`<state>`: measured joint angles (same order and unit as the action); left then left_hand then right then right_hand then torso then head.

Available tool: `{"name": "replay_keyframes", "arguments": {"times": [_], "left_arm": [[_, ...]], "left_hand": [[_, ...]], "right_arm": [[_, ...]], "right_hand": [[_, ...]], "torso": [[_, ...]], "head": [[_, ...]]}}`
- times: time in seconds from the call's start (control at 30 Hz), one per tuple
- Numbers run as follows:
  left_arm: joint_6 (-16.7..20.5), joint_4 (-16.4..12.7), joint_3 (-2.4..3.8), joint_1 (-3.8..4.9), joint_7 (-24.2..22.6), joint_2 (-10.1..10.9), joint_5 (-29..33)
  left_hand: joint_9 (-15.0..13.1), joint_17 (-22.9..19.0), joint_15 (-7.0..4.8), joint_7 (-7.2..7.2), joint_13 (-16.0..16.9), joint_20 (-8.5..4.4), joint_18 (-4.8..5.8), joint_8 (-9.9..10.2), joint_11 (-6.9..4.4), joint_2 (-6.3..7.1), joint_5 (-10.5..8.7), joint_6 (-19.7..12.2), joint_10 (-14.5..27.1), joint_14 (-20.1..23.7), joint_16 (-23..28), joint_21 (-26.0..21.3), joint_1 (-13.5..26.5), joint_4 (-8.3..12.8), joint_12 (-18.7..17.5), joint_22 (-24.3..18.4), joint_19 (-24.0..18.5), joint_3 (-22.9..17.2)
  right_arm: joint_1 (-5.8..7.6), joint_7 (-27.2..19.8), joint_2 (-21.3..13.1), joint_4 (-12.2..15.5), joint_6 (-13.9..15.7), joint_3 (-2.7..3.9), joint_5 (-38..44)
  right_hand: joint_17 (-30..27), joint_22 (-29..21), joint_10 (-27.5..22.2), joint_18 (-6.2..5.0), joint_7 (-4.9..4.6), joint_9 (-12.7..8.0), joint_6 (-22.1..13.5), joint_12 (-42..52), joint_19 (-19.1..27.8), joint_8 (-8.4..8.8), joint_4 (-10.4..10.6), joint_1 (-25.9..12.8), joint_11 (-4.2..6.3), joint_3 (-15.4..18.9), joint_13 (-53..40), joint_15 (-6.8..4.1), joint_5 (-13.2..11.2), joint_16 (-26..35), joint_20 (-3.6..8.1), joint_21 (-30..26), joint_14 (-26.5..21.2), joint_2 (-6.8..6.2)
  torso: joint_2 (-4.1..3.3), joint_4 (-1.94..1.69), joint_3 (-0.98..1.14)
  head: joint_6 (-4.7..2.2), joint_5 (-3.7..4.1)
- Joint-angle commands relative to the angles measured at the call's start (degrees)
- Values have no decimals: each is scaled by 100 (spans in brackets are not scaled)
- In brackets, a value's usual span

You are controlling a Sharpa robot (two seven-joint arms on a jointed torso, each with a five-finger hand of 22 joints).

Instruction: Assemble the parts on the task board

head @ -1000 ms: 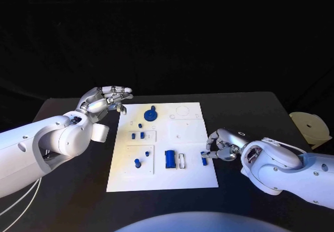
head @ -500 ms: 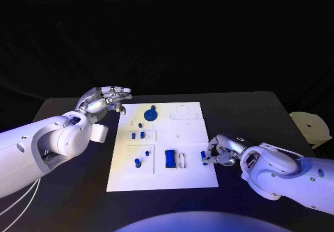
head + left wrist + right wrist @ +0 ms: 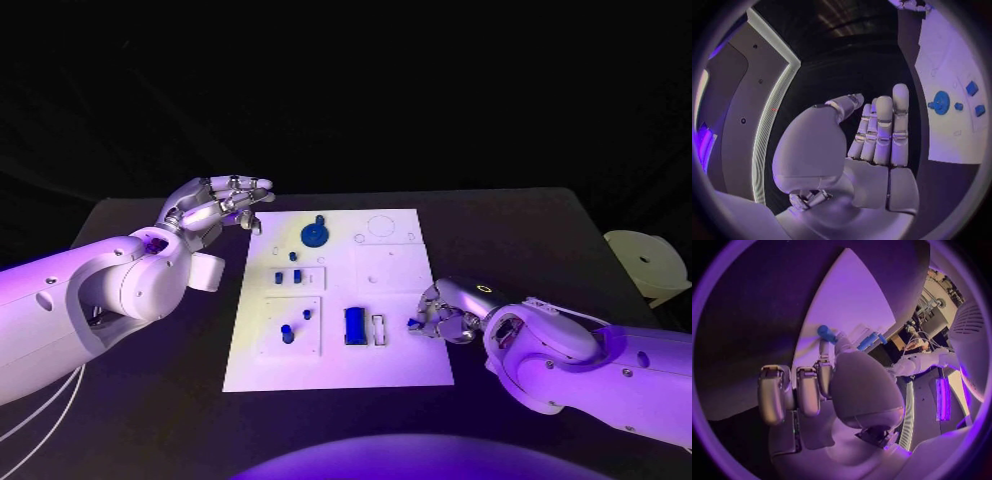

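Black desk (image 3: 548, 240), task board (image 3: 340, 300) mid-desk; we see the gear (image 3: 315, 238) and several blue parts seated; right robot hand (image 3: 444, 312) pinches a small blue part (image 3: 417, 322) at the board's right edge, not yet inserted; left robot hand (image 3: 216, 207) empty, fingers apart, beside the far-left corner; we judge it partly done.

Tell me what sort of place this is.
Probably a robotics lab or demo bench: a black table against a dark backdrop, a white task board carrying small blue parts, and two white robot arms with silver hands.
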<state>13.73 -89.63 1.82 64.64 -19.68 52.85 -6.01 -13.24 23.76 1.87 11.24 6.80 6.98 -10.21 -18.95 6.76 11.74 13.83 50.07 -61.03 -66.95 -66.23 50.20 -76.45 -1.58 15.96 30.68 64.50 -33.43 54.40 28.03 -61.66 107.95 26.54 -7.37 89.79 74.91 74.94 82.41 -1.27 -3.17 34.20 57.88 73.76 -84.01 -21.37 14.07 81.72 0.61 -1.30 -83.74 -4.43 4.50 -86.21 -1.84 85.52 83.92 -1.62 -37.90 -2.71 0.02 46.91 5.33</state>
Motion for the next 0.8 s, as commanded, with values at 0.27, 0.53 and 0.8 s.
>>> {"name": "replay_keyframes", "arguments": {"times": [0.27,0.53,0.8], "left_arm": [[-100,-32,3,3,-3,11,17],[-110,-31,3,3,26,16,12],[-118,-18,2,3,47,1,6]], "left_hand": [[3,-11,5,-6,10,-10,-38,-23,8,-40,27,-28,30,22,4,-25,18,-33,38,-7,37,22],[3,-11,5,-6,10,-10,-38,-23,8,-40,27,-28,30,22,4,-25,18,-33,38,-7,37,22],[3,-13,4,-7,10,-11,-38,-24,7,-42,28,-29,33,22,4,-26,15,-32,40,-8,38,20]], "right_arm": [[-91,131,91,-140,-682,-43,542],[-96,154,105,-129,-869,-43,837],[-61,152,103,-6,-449,-38,275]], "right_hand": [[525,1379,8,32,-3,-163,128,-78,-444,136,-170,634,47,-986,649,-21,209,-10,23,-17,413,-203],[518,1373,-7,26,-39,-139,212,-115,-436,175,-253,277,10,-2017,656,0,482,4,8,-42,410,-690],[582,1399,63,46,-32,207,66,-110,-471,-39,-540,-437,38,-2990,648,-12,1654,-17,17,56,426,-954]], "torso": [[13,5,-8],[11,17,2],[11,0,-6]], "head": [[42,-30],[35,-45],[29,-47]]}}
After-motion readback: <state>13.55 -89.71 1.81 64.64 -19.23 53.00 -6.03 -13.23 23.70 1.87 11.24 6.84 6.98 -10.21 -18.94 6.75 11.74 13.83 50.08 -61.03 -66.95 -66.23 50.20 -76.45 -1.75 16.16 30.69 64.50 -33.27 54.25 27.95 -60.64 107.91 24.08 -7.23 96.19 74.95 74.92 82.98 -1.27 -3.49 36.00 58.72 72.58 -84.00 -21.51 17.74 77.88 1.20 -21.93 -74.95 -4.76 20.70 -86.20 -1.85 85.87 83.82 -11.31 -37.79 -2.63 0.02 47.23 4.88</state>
